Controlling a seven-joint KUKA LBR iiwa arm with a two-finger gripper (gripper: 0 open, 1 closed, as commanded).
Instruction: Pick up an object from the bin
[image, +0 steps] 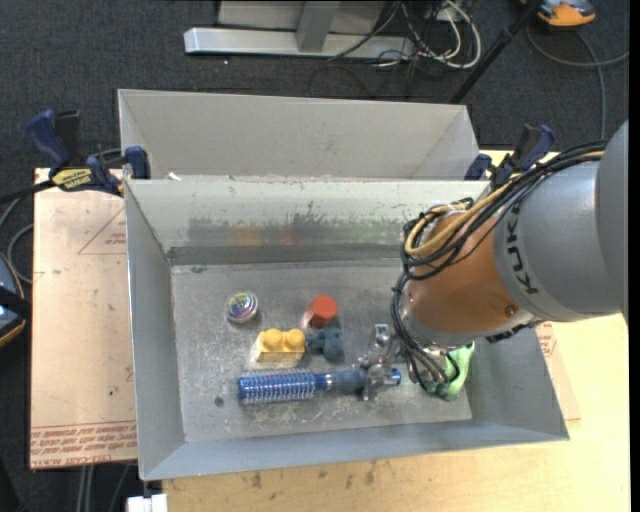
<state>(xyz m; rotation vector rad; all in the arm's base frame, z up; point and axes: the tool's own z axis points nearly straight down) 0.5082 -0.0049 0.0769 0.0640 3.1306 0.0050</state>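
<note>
My gripper (377, 372) is low in the bin, right of centre, its metal fingers down at the handle end of a blue hairbrush (290, 385) that lies along the front of the floor. Whether the fingers are round the handle I cannot tell. A green thing (455, 368) lies just right of the gripper, partly hidden under the arm. A dark teal piece (327, 344) and a red and blue block (321, 311) lie just left of it.
A yellow toy brick (279, 344) lies left of the teal piece. A small round silvery and purple thing (241, 307) lies further left. The arm with its orange cover and cables hangs over the bin's right side.
</note>
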